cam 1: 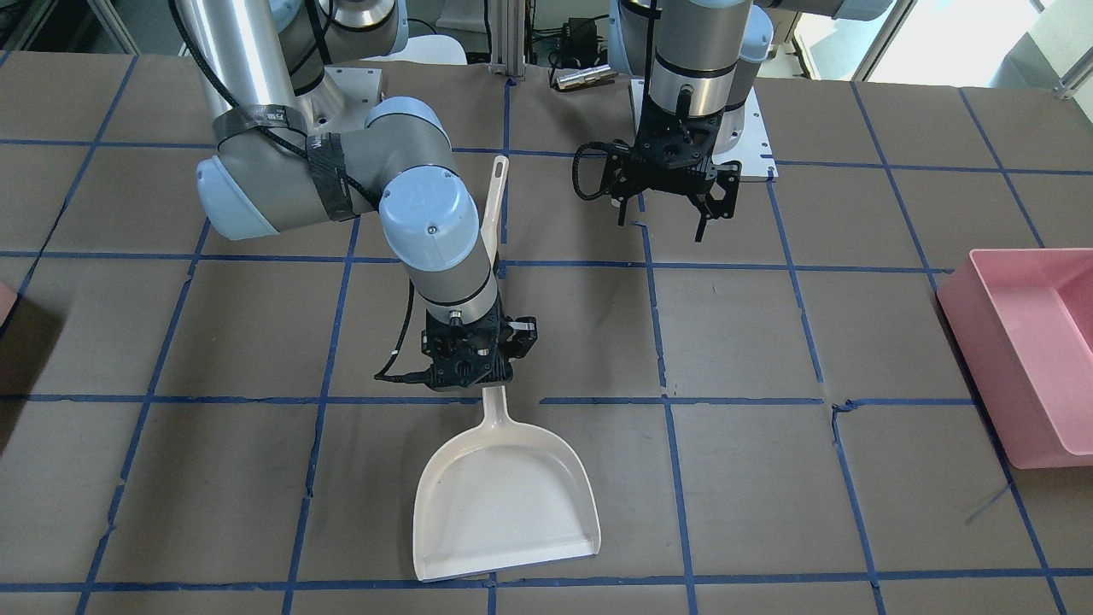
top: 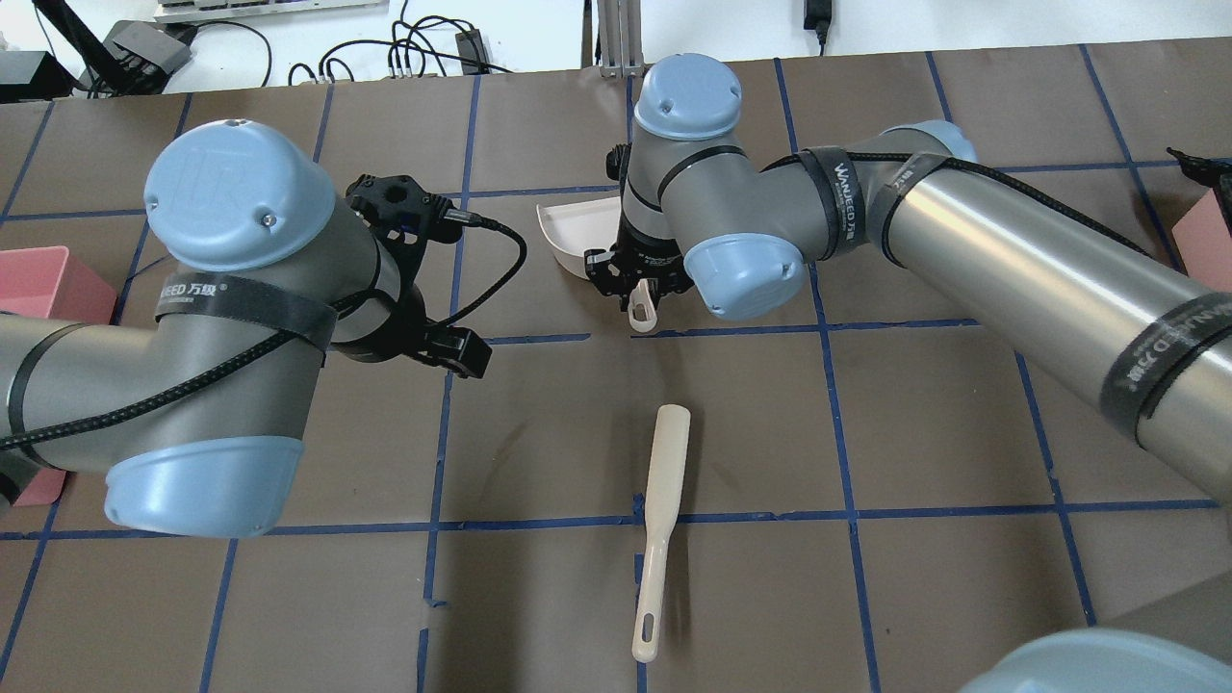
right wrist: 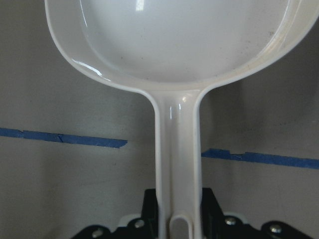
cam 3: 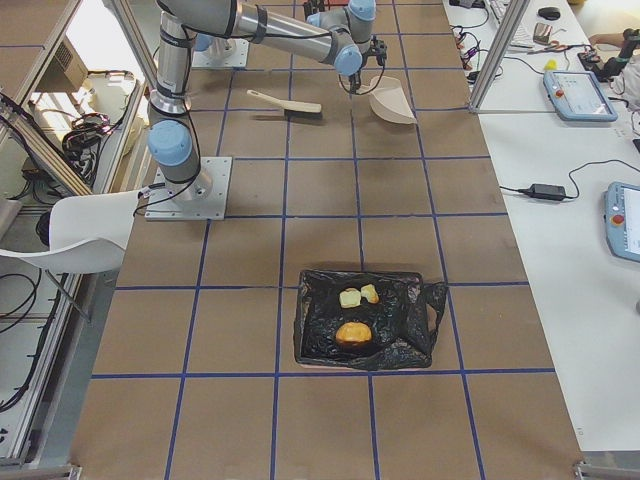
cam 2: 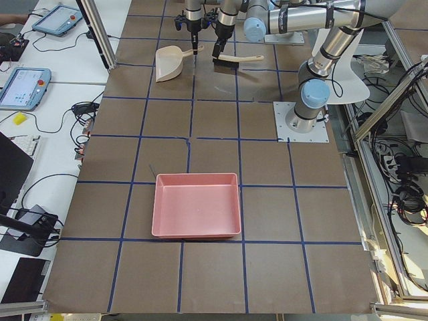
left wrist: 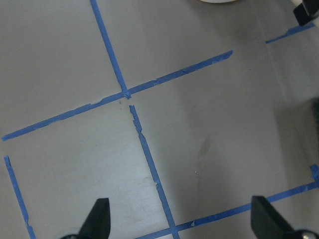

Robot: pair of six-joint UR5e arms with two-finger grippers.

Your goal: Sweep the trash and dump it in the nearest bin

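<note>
Trash (cam 3: 352, 333), two pale chunks and an orange lump, is lying on black plastic (cam 3: 405, 305); right gripper (cam 1: 480, 374) is clamping white dustpan (cam 1: 504, 504); left gripper (cam 1: 663, 227) is gaping.

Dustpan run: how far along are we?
Done, apparently: three trash pieces lie on the black bag that seems to line the bin; dustpan is empty, brush lies on the table. In hand: right gripper clamps the dustpan handle. Remaining: release it; left gripper is open, empty.
</note>
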